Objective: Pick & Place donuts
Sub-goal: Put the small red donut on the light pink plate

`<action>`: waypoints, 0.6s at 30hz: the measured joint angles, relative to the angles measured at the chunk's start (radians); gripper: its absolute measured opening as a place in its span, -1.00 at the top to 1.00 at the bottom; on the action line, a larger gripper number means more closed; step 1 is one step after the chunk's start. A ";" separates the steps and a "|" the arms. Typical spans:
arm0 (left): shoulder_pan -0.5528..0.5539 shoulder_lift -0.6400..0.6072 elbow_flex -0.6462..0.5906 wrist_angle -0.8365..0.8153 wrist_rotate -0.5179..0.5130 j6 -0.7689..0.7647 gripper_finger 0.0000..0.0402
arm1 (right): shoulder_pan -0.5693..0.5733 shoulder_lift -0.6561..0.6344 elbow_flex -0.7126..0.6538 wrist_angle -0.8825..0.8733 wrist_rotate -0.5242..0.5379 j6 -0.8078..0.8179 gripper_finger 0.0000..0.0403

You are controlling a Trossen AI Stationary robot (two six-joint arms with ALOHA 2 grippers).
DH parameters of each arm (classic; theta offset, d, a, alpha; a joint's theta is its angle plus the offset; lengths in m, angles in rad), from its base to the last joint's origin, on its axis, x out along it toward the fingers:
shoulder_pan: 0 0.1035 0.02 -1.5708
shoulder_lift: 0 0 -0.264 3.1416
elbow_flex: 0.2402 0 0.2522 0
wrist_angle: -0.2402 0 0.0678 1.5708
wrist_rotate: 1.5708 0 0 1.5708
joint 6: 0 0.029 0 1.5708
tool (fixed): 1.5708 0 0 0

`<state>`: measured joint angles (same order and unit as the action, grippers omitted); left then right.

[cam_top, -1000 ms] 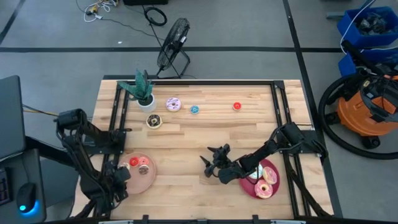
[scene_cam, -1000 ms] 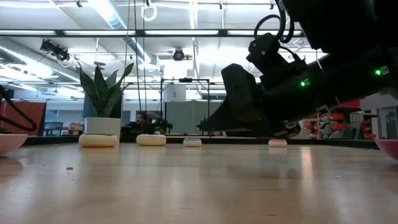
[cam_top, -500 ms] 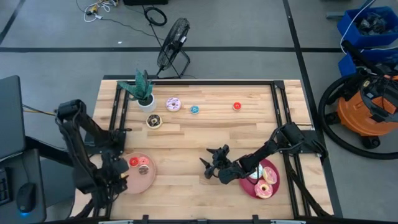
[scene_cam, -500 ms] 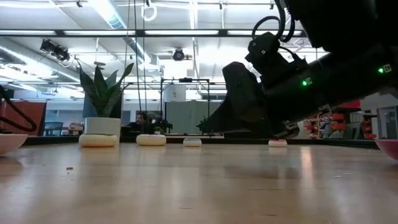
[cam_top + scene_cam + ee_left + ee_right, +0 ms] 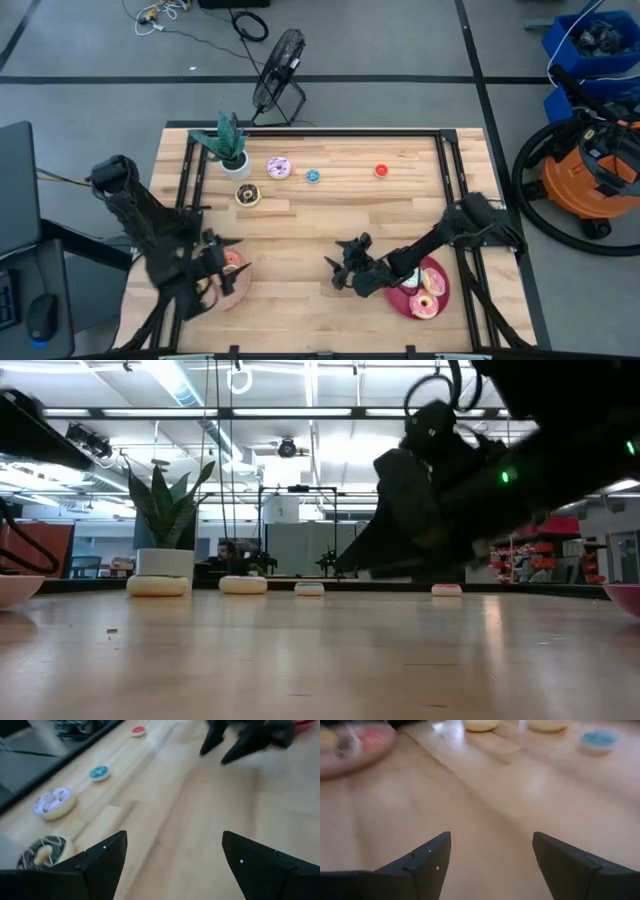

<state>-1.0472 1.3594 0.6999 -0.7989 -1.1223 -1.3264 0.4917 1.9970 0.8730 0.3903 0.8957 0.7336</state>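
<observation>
I see left gripper (image 5: 222,262) spread wide, empty, over pink plate (image 5: 238,292) at 8 o'clock. Right gripper (image 5: 340,268) apart, empty, mid-table. Chocolate donut (image 5: 247,195), purple donut (image 5: 279,167) toward 11 o'clock.

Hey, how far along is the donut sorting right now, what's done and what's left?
Done: donuts sit on the pink plate and the crimson plate. In hand: nothing; the left gripper is open over the pink plate, the right gripper open above bare table. Left: the chocolate donut, purple-iced donut, blue donut and red donut.
</observation>
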 joint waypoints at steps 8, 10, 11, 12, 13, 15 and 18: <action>0.290 0.000 -0.143 0.568 0.205 0.645 -0.67 | -0.192 -0.353 -0.001 -0.703 -0.161 -0.159 -0.44; 0.365 0.000 -0.171 0.730 0.275 0.816 -0.67 | -0.263 -0.409 -0.026 -0.741 -0.187 -0.263 -0.44; 0.404 0.000 -0.182 0.802 0.319 0.890 -0.67 | -0.300 -0.432 -0.041 -0.733 -0.206 -0.318 -0.44; 0.444 0.000 -0.191 0.858 0.359 0.957 -0.67 | -0.338 -0.452 -0.057 -0.711 -0.235 -0.370 -0.44; 0.482 0.000 -0.200 0.905 0.394 1.007 -0.67 | -0.378 -0.470 -0.078 -0.684 -0.266 -0.417 -0.44; 0.557 0.000 -0.216 0.978 0.446 1.084 -0.67 | -0.453 -0.492 -0.126 -0.607 -0.315 -0.502 -0.44; 0.659 0.000 -0.241 1.052 0.486 1.164 -0.67 | -0.562 -0.512 -0.185 -0.557 -0.300 -0.522 -0.44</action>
<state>-0.3884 1.3598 0.4587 0.2532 -0.6367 -0.1623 -0.0701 1.4853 0.6882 -0.1667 0.5953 0.2114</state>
